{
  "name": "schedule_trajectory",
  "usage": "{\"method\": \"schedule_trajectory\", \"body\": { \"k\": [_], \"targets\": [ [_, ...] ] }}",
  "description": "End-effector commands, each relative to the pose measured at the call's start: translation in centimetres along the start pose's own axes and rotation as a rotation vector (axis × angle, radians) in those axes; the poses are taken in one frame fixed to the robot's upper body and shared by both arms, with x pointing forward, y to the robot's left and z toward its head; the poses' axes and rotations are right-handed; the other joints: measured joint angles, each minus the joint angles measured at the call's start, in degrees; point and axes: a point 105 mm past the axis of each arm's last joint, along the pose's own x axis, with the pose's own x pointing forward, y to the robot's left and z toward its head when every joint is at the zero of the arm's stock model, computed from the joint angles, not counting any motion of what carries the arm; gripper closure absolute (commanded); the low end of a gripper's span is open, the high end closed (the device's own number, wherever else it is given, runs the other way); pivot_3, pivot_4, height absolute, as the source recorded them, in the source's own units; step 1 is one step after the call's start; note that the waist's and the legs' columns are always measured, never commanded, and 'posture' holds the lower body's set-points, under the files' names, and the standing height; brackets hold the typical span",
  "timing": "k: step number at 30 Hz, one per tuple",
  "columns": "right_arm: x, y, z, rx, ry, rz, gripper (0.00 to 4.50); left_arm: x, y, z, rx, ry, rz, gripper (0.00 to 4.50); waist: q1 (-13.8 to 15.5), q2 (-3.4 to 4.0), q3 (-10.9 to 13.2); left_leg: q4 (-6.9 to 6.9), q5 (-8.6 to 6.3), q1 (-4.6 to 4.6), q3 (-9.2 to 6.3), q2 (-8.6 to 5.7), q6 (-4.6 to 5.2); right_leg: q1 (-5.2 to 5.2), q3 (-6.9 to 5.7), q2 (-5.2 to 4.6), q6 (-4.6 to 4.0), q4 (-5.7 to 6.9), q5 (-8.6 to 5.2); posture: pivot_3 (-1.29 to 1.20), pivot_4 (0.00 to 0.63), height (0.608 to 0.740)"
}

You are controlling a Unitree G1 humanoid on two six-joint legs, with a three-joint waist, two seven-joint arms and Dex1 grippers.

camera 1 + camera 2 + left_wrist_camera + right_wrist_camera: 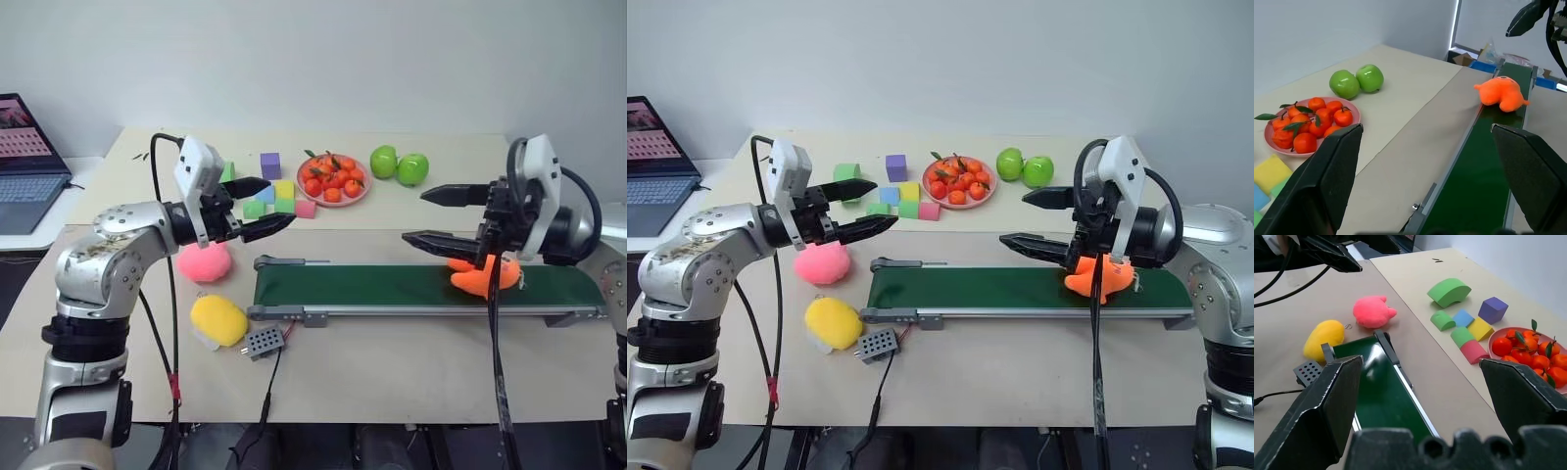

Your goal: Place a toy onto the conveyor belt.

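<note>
We see the toy [485, 275] lying on the conveyor belt [392, 286] at its right end, just under the right end effector [436, 217], whose fingers stand apart and hold nothing. The left end effector [265, 206], also spread wide and empty, hangs well apart beyond the belt's other end, so the right arm is far nearer; we judge the placing done.

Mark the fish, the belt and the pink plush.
fish [487, 274]: left eye view, middle of its body.
belt [372, 285]: left eye view, bare green surface.
pink plush [1371, 312]: right wrist view, middle of its body.
</note>
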Motion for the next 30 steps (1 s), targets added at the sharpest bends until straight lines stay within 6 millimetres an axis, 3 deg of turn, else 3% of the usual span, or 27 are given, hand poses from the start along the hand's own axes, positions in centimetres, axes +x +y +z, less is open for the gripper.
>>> {"method": "schedule_trajectory", "body": {
  "k": [1,30],
  "targets": [
    [-0.3,0.0,0.9,-0.043,-0.027,-0.013,0.00,0.2,-0.1,1.4,0.043,-0.041,-0.013,0.02,-0.02,0.00,0.00,0.00,0.00,0.00,0.00,0.00,0.00,0.00,0.00,0.00,0.00,0.00,0.00,0.00,0.150,0.738],
    [-0.4,-0.3,0.1,-0.041,-0.018,-0.055,0.00,1.3,0.9,2.7,0.082,-0.073,0.000,0.02,-0.02,0.00,0.00,0.00,0.00,-0.02,-0.01,-0.01,0.00,0.00,0.00,0.00,0.01,0.00,0.01,0.00,0.150,0.738]
  ]
}}
